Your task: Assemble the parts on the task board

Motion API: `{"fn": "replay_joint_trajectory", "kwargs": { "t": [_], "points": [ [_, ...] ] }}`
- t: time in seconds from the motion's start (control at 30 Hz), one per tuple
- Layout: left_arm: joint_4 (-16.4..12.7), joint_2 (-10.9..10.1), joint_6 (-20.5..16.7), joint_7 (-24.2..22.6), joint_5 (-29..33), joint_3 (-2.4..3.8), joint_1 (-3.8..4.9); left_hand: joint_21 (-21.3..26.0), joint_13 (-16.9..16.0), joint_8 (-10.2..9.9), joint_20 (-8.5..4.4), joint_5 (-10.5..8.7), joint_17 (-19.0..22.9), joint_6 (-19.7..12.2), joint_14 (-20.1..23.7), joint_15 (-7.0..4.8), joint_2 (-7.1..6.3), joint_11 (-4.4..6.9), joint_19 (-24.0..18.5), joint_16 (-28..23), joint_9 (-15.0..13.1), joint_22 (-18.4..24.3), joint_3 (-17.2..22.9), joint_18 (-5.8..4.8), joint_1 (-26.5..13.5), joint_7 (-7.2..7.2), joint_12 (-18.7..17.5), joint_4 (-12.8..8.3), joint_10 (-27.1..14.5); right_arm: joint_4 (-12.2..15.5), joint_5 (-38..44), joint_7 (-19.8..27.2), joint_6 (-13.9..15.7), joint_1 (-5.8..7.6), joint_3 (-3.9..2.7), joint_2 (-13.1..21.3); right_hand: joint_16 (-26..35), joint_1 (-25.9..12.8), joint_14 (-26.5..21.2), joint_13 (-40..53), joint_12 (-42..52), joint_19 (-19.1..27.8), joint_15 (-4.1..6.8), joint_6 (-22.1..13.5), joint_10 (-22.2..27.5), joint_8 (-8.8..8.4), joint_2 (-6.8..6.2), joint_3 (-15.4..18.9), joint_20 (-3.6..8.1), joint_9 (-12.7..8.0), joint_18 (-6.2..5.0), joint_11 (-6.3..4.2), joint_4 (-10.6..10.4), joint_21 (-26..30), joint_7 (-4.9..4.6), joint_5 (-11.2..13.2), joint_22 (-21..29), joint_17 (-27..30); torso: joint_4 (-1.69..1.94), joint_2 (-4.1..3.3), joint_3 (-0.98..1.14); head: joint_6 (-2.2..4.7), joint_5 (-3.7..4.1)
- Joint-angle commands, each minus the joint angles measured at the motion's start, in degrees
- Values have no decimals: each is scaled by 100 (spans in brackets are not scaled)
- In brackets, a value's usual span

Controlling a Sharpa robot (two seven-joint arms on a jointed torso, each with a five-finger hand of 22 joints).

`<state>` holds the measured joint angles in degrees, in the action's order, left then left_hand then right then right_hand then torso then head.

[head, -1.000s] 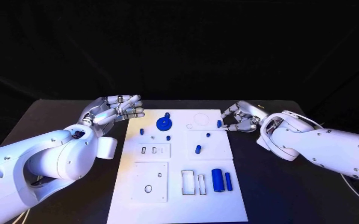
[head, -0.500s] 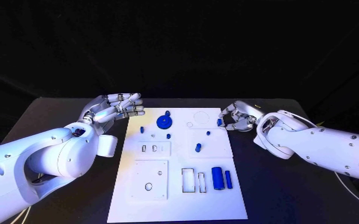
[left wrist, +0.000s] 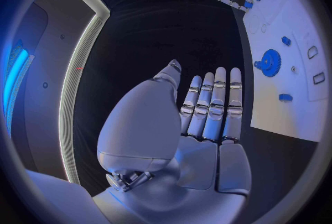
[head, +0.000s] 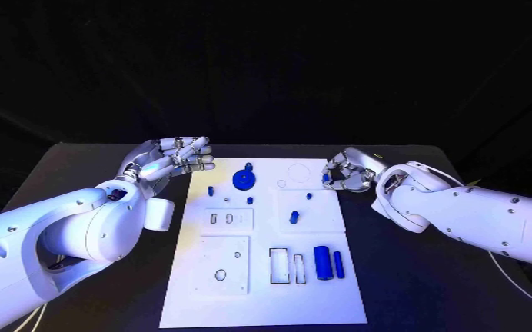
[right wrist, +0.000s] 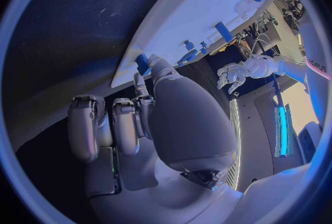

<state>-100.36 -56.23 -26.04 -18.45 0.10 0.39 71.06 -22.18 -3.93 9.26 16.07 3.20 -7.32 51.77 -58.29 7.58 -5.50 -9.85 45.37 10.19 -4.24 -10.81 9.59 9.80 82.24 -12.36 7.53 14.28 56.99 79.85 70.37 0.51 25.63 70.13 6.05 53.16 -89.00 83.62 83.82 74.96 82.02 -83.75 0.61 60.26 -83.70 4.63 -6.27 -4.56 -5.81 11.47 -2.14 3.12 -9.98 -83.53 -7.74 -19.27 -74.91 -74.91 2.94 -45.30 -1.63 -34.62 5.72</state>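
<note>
Right hand (head: 346,174) sits at the task board's (head: 264,301) far right edge, fingers curled round a small blue part (head: 326,182); can't tell if it's actually pinched. Confirm the grip before lifting, then keep the part upright. Left hand (head: 168,160) hovers spread and empty off the board's far left corner; keep it clear of the blue gear (head: 243,184).

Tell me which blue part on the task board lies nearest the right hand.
The small blue peg at the task board's right edge, just beside the right hand. The blue gear and other pegs sit farther toward the middle and left.
</note>
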Motion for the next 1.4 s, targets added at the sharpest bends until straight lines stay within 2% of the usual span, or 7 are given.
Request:
{"fn": "replay_joint_trajectory", "kwargs": {
  "t": [0.03, 0.33, 0.73, 1.0, 1.23, 1.4],
  "points": [
    [-10, 9, 109, -12, 3, 3, 5, -39, 5, -26, 0, -36, -5, -5, -20, 30, -1, -17, -41, -33, 9, -7, -22, 50, 47, -19, -19, -22, -8, -29, 24, -14, -62, -6, 1, -21, -27, 9, 576, 730, 50, -127, 32, 75, -50, 30, 64, -57, 36, 14, 25, -23, 4, -40, 15, 39, -917, -1336, -3, 1, 2, -8, -2],
    [-10, 10, 111, -6, 3, 3, 5, -39, 5, -26, 0, -36, -5, -5, -20, 30, -1, -17, -41, -33, 9, -7, -22, 50, 47, -19, -19, -22, -8, -69, 22, -26, -111, -9, 1, -51, -37, 47, 581, 759, 78, -147, 53, 134, -72, 41, 85, -116, 54, 19, 31, -48, 35, -61, 43, 59, -942, -1359, -7, 1, 7, -14, 8],
    [-13, 9, 110, 5, 3, 3, 5, -43, 4, -33, 1, -35, -7, -5, -22, 30, 5, -18, -46, -41, 11, -8, -25, 50, 50, -22, -28, -27, -6, -105, 22, -48, -142, -14, 1, -68, -42, 59, 584, 770, 89, -157, 63, 167, -81, 48, 86, -145, 65, 22, 35, -59, 53, -72, 55, 68, -955, -1372, -3, 2, 3, -29, 21],
    [-11, 10, 106, 8, 3, 3, 5, -43, 4, -33, 1, -35, -7, -5, -22, 30, 5, -18, -46, -41, 11, -8, -25, 50, 50, -22, -28, -27, -6, -105, 22, -30, 0, -16, 0, -84, -63, 11, 597, 839, 157, -218, 128, 418, -143, 153, 147, -236, 117, 67, 57, -141, 60, -144, 157, 73, -1032, -1421, -3, 5, 4, -36, 15],
    [-8, 11, 107, 10, 3, 3, 5, -44, 4, -36, 1, -35, -8, -5, -22, 30, 7, -19, -47, -43, 12, -9, -26, 50, 50, -23, -31, -27, -7, -48, 19, 7, 267, -16, -1, -88, -91, -69, 613, 918, 233, -287, 212, 632, -216, 270, 205, -293, 190, 125, 82, -238, 57, -226, 274, 52, -1115, -1488, 0, 5, 5, -48, 14],
    [-1, 13, 108, 12, 3, 3, 5, -44, 4, -36, 1, -35, -8, -5, -22, 30, 7, -19, -47, -43, 12, -9, -26, 50, 50, -23, -31, -27, -7, 41, 45, -33, 420, -15, -4, -76, -100, -106, 618, 946, 258, -313, 242, 681, -241, 305, 214, -307, 221, 146, 92, -272, 55, -257, 312, 10, -1147, -1508, 2, 11, 2, -44, 3]
  ]
}}
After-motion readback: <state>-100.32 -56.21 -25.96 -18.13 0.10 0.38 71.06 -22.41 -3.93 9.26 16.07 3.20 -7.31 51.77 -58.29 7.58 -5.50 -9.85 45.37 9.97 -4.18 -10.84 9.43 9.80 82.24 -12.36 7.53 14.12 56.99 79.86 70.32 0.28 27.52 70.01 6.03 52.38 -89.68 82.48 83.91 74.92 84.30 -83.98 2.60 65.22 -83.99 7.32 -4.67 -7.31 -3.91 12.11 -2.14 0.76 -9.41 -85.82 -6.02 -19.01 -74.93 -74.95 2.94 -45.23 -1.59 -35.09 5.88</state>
